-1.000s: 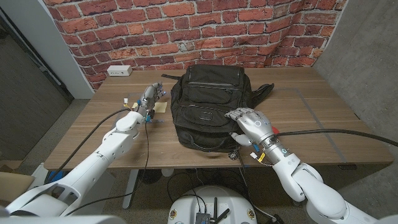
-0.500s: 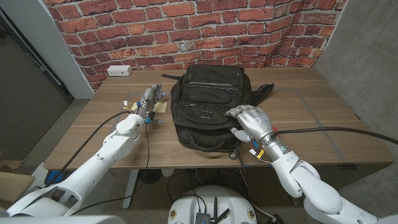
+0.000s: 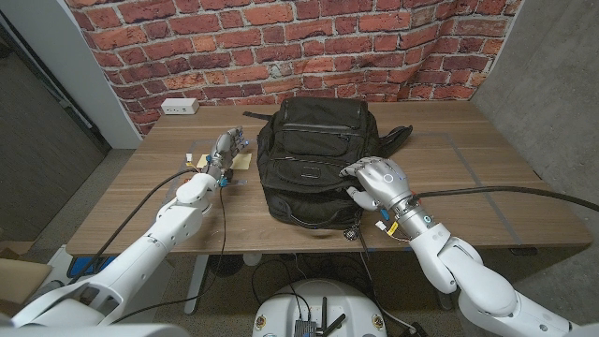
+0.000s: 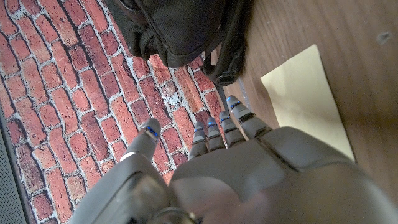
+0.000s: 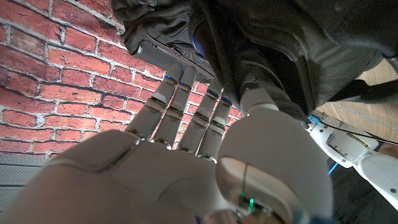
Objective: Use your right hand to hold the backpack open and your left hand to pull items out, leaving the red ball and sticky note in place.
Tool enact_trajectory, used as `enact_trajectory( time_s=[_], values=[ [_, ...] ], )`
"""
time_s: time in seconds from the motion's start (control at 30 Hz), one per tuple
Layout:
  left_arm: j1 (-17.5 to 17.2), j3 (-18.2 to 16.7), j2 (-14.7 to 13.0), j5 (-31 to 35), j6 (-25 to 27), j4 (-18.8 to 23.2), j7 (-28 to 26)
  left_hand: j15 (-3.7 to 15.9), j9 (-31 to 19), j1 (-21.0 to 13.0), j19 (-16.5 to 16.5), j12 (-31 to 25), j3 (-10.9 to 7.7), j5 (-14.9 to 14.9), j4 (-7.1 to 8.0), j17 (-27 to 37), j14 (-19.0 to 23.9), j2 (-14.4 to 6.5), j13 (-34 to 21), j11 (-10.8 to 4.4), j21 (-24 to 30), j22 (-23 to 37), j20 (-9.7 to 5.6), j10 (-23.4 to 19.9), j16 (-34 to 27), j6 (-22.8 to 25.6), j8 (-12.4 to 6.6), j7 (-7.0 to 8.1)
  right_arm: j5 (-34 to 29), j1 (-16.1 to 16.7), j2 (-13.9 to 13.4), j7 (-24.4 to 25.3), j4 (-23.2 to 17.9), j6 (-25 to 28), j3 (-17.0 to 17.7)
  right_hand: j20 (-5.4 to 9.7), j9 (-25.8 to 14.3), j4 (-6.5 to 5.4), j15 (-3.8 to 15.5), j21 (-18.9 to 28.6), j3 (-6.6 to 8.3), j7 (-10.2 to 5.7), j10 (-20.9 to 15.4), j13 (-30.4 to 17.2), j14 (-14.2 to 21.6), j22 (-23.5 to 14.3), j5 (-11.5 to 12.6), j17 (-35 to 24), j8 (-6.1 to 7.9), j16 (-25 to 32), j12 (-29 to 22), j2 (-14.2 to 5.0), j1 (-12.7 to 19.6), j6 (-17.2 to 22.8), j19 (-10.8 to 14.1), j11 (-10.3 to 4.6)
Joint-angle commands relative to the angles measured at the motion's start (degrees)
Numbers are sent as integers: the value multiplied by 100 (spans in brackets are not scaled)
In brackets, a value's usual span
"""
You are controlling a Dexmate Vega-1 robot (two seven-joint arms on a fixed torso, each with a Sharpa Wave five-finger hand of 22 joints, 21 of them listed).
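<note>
Head view: a black backpack (image 3: 316, 159) lies on the wooden bench (image 3: 487, 178), near its middle, its zipped front panel facing up and a strap trailing off toward the brick wall (image 3: 281, 47) on the robot's right. The right hand (image 3: 376, 180) rests on the backpack's near right corner, fingers close together and bent over the fabric; whether any fabric is actually pinched cannot be told. A thick black cable (image 3: 505, 194) runs from that wrist across the bench to the right edge.

The left hand (image 3: 223, 148) is just beside the backpack's left side, apart from it, with the fingers straight and close together, grasping nothing. A yellow sticky note (image 3: 241, 161) lies on the bench between this hand and the bag, close to the hand. A white power strip (image 3: 179, 107) sits at the bench's far left corner, well apart from everything else.

In the left wrist view the left hand (image 4: 249, 162) shows extended fingers, with the sticky note (image 4: 308, 99) flat on the wood just beside them and the backpack (image 4: 180, 28) beyond the fingertips, one strap loop hanging near the note.

In the right wrist view the right hand (image 5: 186, 149) has its fingers reaching up against the dark fabric of the backpack (image 5: 280, 43), fingertips touching or slipped under a fold. Part of the left arm (image 5: 354, 155) shows past the bag.
</note>
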State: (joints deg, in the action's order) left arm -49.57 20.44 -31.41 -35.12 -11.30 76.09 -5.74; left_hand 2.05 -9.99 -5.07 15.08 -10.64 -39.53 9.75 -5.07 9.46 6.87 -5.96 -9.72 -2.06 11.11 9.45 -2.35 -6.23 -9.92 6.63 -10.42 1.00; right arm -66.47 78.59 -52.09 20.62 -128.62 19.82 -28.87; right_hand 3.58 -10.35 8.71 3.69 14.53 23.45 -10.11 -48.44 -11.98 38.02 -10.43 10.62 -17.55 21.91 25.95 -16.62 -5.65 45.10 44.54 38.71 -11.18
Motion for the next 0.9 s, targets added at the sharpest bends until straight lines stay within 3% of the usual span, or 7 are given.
enact_trajectory(
  time_s=[0.03, 0.43, 0.9],
  values=[
    [-146, -56, -68, -18, 39, 232, -106, 19, -12, 60, 65, -24, -50, 19, 2, 18, 55, -271, -22, 16, 16, 35, -205, -60, -26, 71, -12, 16, 231, -31, -88, -69, -77, -95, 87, 748, -3, 1, 957, 45, 94, -8, -177, 4, 146, -21, 50, 1, 40, -22, -37, -137, 11, 196, 59, -8],
    [-307, -131, -118, -49, 87, 549, -265, 7, -12, 69, 72, -21, -58, 18, 3, 19, 64, -266, -22, 17, 15, 35, -198, -61, -25, 80, -13, 17, 699, -25, -39, -399, -276, -41, 277, 805, 14, -14, 959, 64, 205, 10, -727, 39, 472, -28, 4, 54, 61, -123, -66, -300, -53, 680, 116, -21],
    [-354, -126, -133, -42, 184, 713, -339, 4, -13, 79, 78, -20, -69, 17, 4, 19, 68, -261, -23, 15, 12, 36, -200, -66, -22, 90, -13, 20, 1183, 46, 8, -596, -493, 20, 505, 804, 12, 68, 986, 71, 357, 42, -1172, 34, 666, -41, -4, 61, 37, -215, -79, -376, 80, 1001, 109, -14]
  ],
)
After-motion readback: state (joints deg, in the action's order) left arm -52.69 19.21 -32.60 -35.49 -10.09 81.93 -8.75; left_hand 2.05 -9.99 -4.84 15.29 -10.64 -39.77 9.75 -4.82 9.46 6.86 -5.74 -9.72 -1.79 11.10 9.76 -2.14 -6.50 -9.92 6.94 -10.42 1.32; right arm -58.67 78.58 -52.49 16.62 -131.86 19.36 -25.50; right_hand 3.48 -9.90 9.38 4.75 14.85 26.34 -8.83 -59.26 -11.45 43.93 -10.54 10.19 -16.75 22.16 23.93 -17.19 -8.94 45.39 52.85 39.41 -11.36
